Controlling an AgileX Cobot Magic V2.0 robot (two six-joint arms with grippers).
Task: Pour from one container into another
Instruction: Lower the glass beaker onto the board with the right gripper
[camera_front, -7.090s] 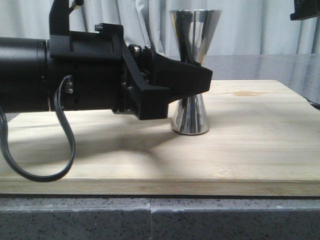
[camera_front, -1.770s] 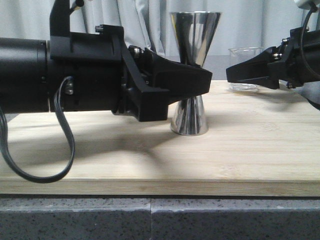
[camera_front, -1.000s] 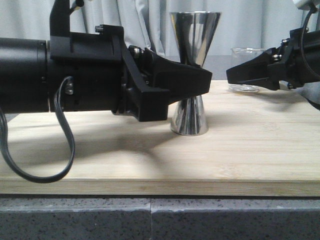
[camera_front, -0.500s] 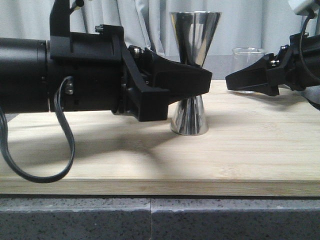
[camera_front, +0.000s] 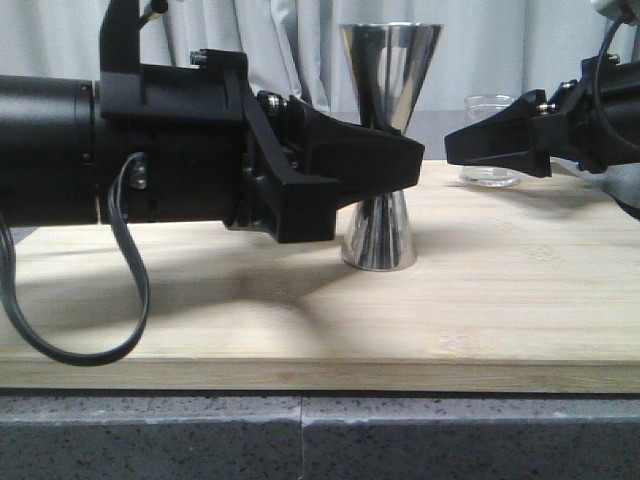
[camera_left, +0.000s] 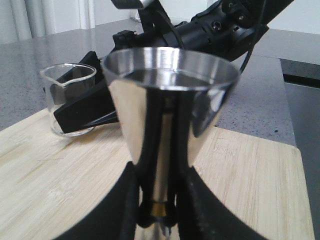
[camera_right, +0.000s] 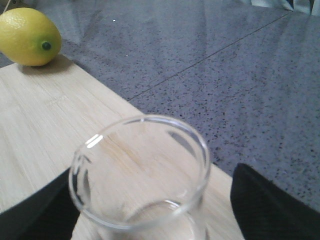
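The steel jigger (camera_front: 390, 70) stands upright on the wooden board (camera_front: 300, 310). My left gripper (camera_front: 400, 165) is shut on its narrow waist, and the left wrist view shows my left gripper (camera_left: 157, 200) pinching the jigger (camera_left: 170, 85) at the gold band. The clear glass beaker (camera_front: 492, 105) stands at the board's far right. My right gripper (camera_front: 470, 148) reaches in level from the right, with a finger on either side of it. In the right wrist view the beaker (camera_right: 140, 170) sits between the jaws of my right gripper (camera_right: 150, 215). One finger is at the glass and a gap shows before the other, so the gripper is open.
A lemon (camera_right: 27, 36) lies at a far corner of the board. Grey speckled stone counter (camera_front: 300, 440) surrounds the board, with pale curtains behind. From the left wrist view, the right arm (camera_left: 210, 30) looms behind the beaker (camera_left: 70, 95).
The right gripper came down from the upper right, and the beaker now stands on the board. Over the last second its fingers shifted slightly left and up. The left gripper and jigger stayed still.
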